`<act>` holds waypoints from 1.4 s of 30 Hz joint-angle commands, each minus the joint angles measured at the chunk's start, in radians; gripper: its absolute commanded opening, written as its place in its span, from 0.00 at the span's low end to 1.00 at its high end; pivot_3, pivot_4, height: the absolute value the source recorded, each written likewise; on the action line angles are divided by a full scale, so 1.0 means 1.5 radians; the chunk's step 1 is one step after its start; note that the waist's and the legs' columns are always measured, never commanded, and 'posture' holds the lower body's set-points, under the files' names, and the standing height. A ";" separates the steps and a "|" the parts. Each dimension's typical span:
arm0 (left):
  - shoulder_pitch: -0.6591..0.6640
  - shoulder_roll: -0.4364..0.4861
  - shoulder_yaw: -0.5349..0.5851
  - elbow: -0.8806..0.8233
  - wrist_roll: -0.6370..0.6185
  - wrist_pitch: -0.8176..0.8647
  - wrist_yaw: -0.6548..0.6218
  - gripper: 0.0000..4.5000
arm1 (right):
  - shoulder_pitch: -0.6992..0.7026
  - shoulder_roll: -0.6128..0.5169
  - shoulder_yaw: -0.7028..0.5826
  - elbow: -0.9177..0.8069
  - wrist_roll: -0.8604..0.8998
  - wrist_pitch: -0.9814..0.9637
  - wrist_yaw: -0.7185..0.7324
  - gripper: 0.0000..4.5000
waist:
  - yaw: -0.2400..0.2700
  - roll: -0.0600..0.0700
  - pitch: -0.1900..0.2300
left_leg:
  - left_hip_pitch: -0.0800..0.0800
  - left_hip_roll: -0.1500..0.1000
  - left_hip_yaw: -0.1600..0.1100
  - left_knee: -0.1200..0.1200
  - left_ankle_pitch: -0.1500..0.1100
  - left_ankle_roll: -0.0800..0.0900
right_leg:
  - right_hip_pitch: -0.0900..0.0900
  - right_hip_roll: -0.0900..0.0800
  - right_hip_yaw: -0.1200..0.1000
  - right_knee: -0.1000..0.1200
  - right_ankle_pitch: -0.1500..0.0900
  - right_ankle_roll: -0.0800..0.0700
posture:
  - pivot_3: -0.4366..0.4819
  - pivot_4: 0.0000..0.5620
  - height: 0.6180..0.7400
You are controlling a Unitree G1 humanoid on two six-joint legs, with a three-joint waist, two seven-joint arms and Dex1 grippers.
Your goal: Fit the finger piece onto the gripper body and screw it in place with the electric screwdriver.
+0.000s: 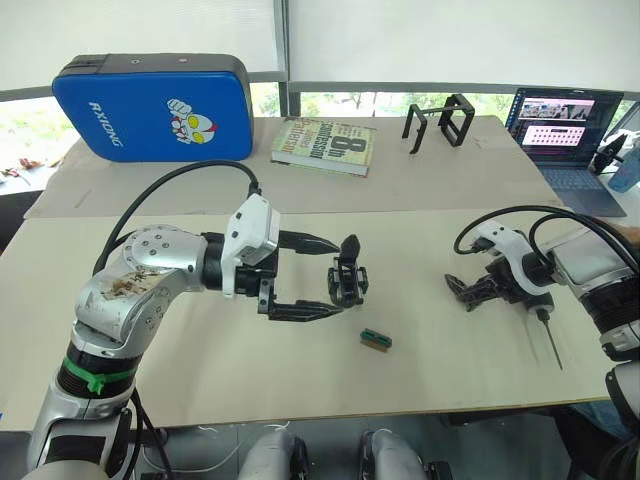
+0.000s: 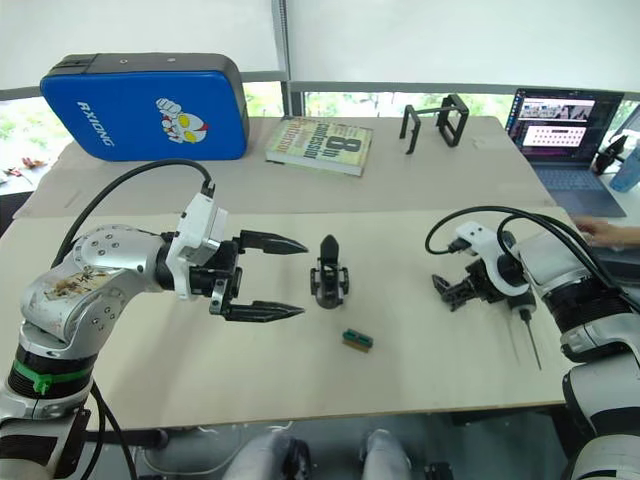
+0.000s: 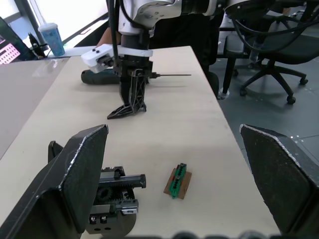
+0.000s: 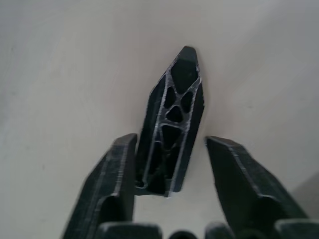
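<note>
Finger piece [image 4: 174,109]: one, between the fingers of your right tool [image 2: 447,295], low over the counter [image 1: 200,380]. It touches one finger, with a gap to the other.
Right tool: spread, not clamped on the piece.
Handling: I judge it a light, stiff lattice with smooth sides that may twist out. Take it across the wide base and leave the tip free.
Gripper body [image 2: 329,275]: one, on the counter just ahead of your left tool [image 2: 302,278]. It looks rigid, so hold its blocky sides.
Left tool: wide open, holding nothing.
Electric screwdriver [image 3: 97,78]: one, lying beside the right tool. It is probably heavier, so grip mid-barrel.
Green block [image 1: 376,340]: one, near the body.
</note>
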 commanded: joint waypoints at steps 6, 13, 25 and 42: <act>-0.022 -0.034 0.015 0.057 -0.002 0.009 0.062 1.00 | 0.042 -0.041 -0.095 -0.087 -0.006 -0.112 0.017 0.27 | 0.002 0.000 0.000 | 0.000 0.000 0.000 0.000 0.000 0.000 | 0.000 0.000 0.000 0.000 0.000 0.000 | 0.48 0.27 1.00; -0.081 -0.215 0.108 0.103 -0.097 0.158 0.335 1.00 | 0.140 0.029 -0.319 -0.335 0.045 -0.221 -0.154 0.27 | 0.006 0.000 0.000 | 0.000 0.000 -0.001 0.000 0.000 0.000 | 0.001 0.000 0.000 0.001 0.000 0.000 | 0.48 0.27 1.00; -0.165 -0.374 0.137 0.176 -0.117 0.162 0.512 0.94 | 0.150 0.242 -0.353 -0.610 0.103 -0.139 -0.362 0.27 | 0.010 0.000 0.000 | 0.001 -0.003 -0.002 0.000 0.001 0.000 | 0.001 -0.001 0.000 0.006 0.000 0.000 | 0.48 0.27 1.00; -0.165 -0.399 0.134 0.179 -0.150 0.177 0.549 0.08 | 0.173 0.250 -0.307 -0.643 0.065 -0.221 -0.389 0.27 | 0.007 0.000 0.000 | 0.001 -0.004 -0.002 -0.001 0.002 0.000 | 0.001 -0.001 0.001 0.006 0.000 0.001 | 0.48 0.27 1.00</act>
